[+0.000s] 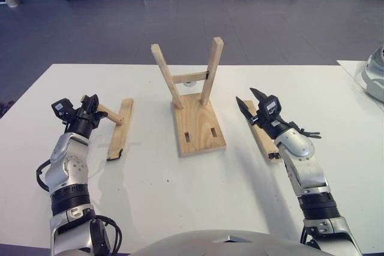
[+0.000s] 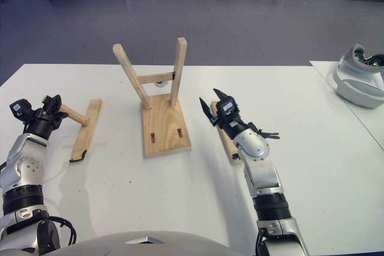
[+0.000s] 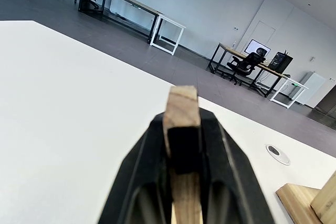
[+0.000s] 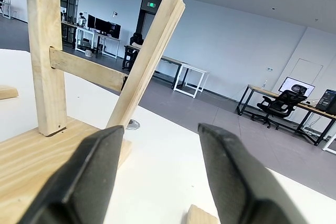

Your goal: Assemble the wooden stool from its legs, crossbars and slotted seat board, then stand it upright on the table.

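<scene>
**White tabletop (image 1: pixel 180 202), seen from the head camera, with wrist details.**

**Left:** the left gripper (image 1: pixel 93 107) is raised over the tabletop. Its fingers (image 3: pixel 142 177) are clamped on the free end of a short crossbar (image 1: pixel 111 115). The left wrist view shows the bar's end grain projecting between them. This crossbar joins a loose leg (image 1: pixel 122 125) that lies flat on the tabletop just beside the gripper, its dark-tipped near end pointing toward the robot.

**Centre:** the slotted seat board (image 1: pixel 198 125) lies flat on the tabletop, well apart from both grippers. Two legs rise from its far end. The left upright leg (image 1: pixel 166 76) leans outward and the right upright leg (image 1: pixel 212 70) stands nearly straight, and a fitted crossbar (image 1: pixel 189 78) links them. Two open slots (image 1: pixel 187 137) remain in the near end of the board. A round cable port (image 1: pixel 189 84) is set in the tabletop behind the board.

**Right:** the right gripper (image 1: pixel 246 97) is raised with its fingers (image 4: pixel 79 177) spread apart, holding nothing. It sits over the far end of a second loose leg (image 1: pixel 263 139), which lies flat just right of the seat board. The gripper does not touch this leg.

**Far right:** a white headset (image 2: pixel 359 79) rests on a neighbouring table.
</scene>
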Robot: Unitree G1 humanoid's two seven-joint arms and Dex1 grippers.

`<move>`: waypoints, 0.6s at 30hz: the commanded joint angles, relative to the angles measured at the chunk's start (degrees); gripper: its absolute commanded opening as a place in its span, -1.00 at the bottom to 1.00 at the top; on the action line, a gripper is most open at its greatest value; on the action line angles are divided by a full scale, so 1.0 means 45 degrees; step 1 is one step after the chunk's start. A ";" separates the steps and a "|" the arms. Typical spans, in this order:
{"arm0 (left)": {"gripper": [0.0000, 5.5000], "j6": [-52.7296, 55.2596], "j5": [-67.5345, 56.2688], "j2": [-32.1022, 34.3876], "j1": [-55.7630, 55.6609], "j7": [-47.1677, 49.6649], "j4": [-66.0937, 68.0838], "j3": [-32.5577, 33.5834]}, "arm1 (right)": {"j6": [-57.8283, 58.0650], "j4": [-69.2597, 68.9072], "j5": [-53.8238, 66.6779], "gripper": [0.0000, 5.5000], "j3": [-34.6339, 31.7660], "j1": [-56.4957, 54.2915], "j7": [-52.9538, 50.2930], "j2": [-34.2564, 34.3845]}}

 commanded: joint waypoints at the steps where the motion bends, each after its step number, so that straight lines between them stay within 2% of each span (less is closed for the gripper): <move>1: -0.85 -0.0217 0.0877 0.0149 0.0237 0.0310 0.0619 -0.0313 | 0.0174 -0.0121 -0.0085 -0.04 0.0043 0.0114 -0.0026 0.0020; 9: -0.85 -0.0694 0.2073 0.0017 0.0691 0.0179 0.0771 -0.1505 | 0.0079 -0.0035 -0.0256 -0.04 0.0157 0.0067 -0.0007 -0.0039; 18: -0.85 -0.0317 0.0229 0.0239 -0.0441 -0.0219 0.0061 -0.0409 | 0.0014 -0.0030 -0.0327 -0.04 0.0191 0.0100 -0.0063 -0.0013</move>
